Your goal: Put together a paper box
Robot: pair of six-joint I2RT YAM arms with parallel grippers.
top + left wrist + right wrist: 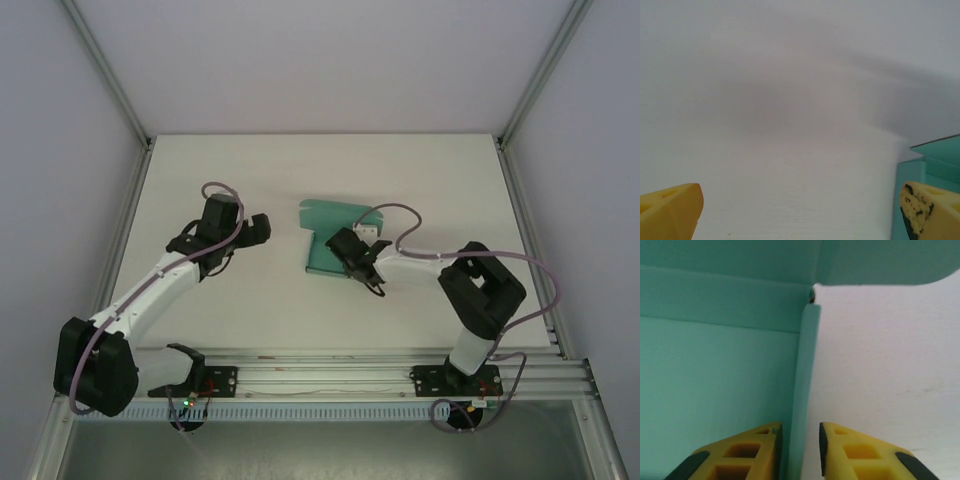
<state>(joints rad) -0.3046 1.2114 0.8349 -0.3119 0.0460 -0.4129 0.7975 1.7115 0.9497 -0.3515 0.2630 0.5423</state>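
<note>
The paper box (322,232) is teal-green card, partly folded, lying at mid-table with one curved flap raised at its far side. My right gripper (345,255) sits at the box's near right edge. In the right wrist view, a narrow upright side flap (807,365) runs down between the yellow fingers of my right gripper (800,440). The flap stands clear of the left pad, and a gap separates it from the right pad. My left gripper (258,230) hovers left of the box, its jaws wide apart and holding nothing. In the left wrist view, the box (935,160) shows at the right edge beside my left gripper (800,200).
The white table (250,180) is enclosed by grey walls and aluminium posts (110,90) at the back corners. A rail (320,380) with both arm bases runs along the near edge. A cable (400,225) loops over the right wrist.
</note>
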